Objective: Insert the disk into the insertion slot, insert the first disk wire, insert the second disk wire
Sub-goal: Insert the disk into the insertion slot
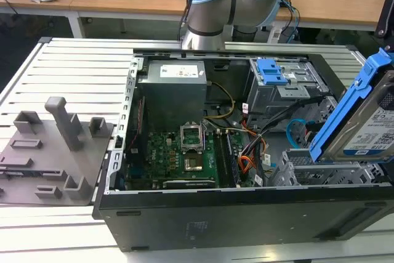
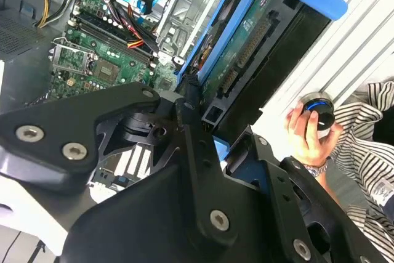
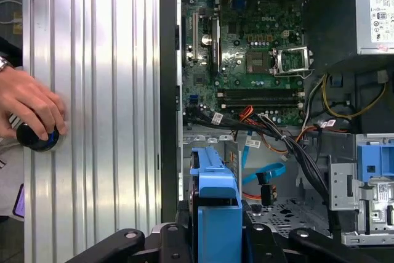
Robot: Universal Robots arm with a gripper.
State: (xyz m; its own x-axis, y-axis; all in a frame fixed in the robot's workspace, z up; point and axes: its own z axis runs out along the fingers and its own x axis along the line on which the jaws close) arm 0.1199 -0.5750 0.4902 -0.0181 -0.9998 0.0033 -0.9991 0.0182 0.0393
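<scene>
The disk (image 1: 377, 129), a silver drive with a white-and-blue label in a bright blue carrier (image 1: 346, 114), hangs tilted on edge at the exterior view's right. Just under it lies the insertion slot (image 1: 320, 169), a low perforated light-grey cage in the near right corner of the open computer case. My gripper (image 2: 218, 130) is shut on the disk, with black fingers (image 2: 184, 112) pressed against the carrier's sides. In the first wrist view the carrier's blue end (image 3: 215, 198) sticks out past the gripper (image 3: 215, 238), beside the cage floor (image 3: 284, 214). A light-blue flat cable (image 3: 266, 173) and orange wires (image 1: 247, 163) lie loose next to the cage.
A taller grey bay with a blue latch (image 1: 272, 72) stands behind the cage. The motherboard (image 1: 184, 155) and power supply (image 1: 172, 90) occupy the case's left part. A person's hand (image 3: 28, 106) holds a black-and-blue knob (image 3: 38, 137) on the slatted table (image 3: 104, 121). A grey fixture plate (image 1: 52, 152) lies at the exterior view's left.
</scene>
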